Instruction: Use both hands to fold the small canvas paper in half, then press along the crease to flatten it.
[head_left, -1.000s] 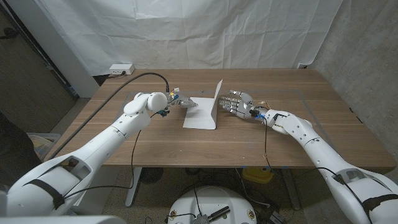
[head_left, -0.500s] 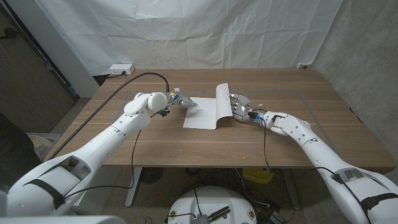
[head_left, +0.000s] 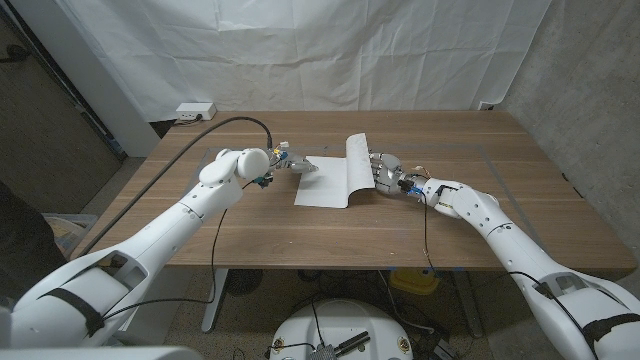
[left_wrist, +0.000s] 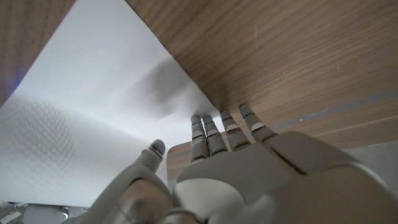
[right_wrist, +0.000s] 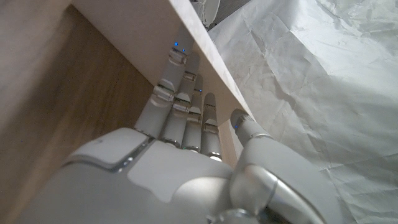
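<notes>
The white canvas paper (head_left: 322, 187) lies mid-table with its right part raised as an upright flap (head_left: 356, 160) whose top curls rightward. My right hand (head_left: 386, 172) stands just right of the flap, its straight fingers (right_wrist: 180, 81) against the flap's (right_wrist: 143, 25) outer face and the thumb beside its edge. My left hand (head_left: 297, 165) reaches in from the left; its fingertips (left_wrist: 214, 127) touch the far left edge of the flat sheet (left_wrist: 93, 93). Neither hand grips the paper.
A white box (head_left: 195, 110) sits at the table's back left, and a black cable (head_left: 215, 127) runs from my left wrist along my left arm. Bare wood (head_left: 480, 150) stretches to the right of my right hand and toward the front edge.
My right hand has moved left from a gap beside the flap up against it. The flap's top now leans further right. My left hand has stayed put.
</notes>
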